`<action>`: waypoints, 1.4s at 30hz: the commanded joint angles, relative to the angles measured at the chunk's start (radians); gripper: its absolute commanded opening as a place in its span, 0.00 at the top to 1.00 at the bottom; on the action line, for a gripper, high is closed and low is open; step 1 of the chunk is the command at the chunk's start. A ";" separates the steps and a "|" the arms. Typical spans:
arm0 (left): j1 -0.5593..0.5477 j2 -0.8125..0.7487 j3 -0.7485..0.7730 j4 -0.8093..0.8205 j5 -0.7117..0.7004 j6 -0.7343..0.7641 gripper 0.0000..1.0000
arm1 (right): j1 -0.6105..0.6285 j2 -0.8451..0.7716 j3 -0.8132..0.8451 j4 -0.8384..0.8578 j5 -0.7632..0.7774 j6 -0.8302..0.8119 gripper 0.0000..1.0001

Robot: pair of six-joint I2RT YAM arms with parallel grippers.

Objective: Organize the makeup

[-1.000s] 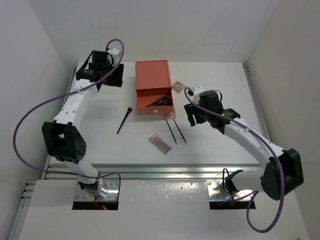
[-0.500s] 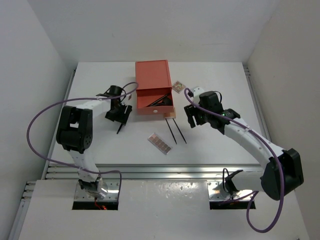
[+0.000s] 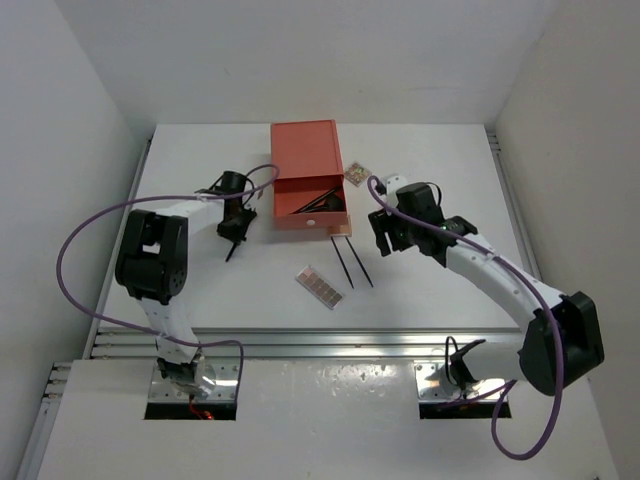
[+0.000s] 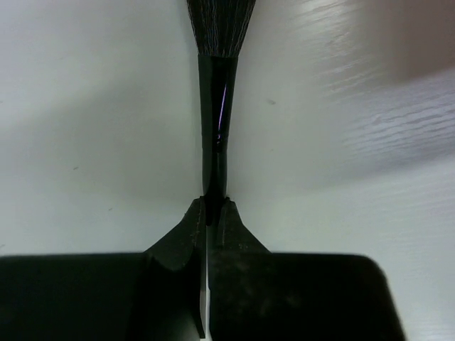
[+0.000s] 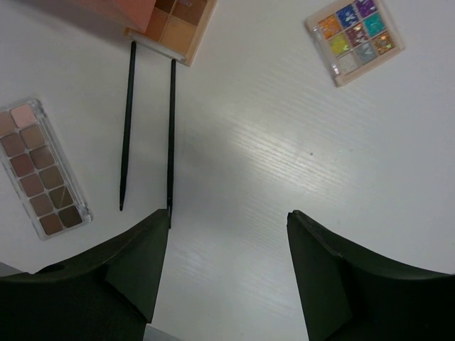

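- White table (image 3: 440, 150) boxed in by white walls, both arms reaching in from the near edge
- Orange-red drawer box (image 3: 305, 160) sits at the far middle, drawer pulled towards the arms, dark makeup pieces (image 3: 320, 200) lying inside it
- Right gripper (image 5: 227, 220) is just right of the box front, jaws wide apart, nothing between them, bare table beneath
- Left gripper (image 4: 212, 206) is down on the table left of the box, jaws pinched tight on the handle of the brush (image 4: 217, 106), bristles pointing away from the wrist camera
- Long palette (image 5: 43, 170) with brown and pink pans lies flat, near side of the box, apart from it
- Two thin dark sticks (image 5: 126, 121) lie side by side between that palette and the right gripper
- Square orange-brown palette (image 5: 178, 25) pokes out from under the box's front corner
- Small multicoloured palette (image 5: 355, 39) rests alone, right of the box
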 commanded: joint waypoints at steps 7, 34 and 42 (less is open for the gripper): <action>-0.030 -0.193 0.335 -0.031 -0.078 0.088 1.00 | 0.007 0.142 -0.035 0.109 -0.125 0.194 0.38; -0.353 -0.097 0.254 0.022 -0.010 0.209 0.51 | 0.080 0.475 -0.040 0.158 0.097 0.401 0.51; -0.353 -0.097 0.386 -0.015 -0.030 0.148 0.45 | 0.080 0.506 -0.033 0.118 0.139 0.405 0.84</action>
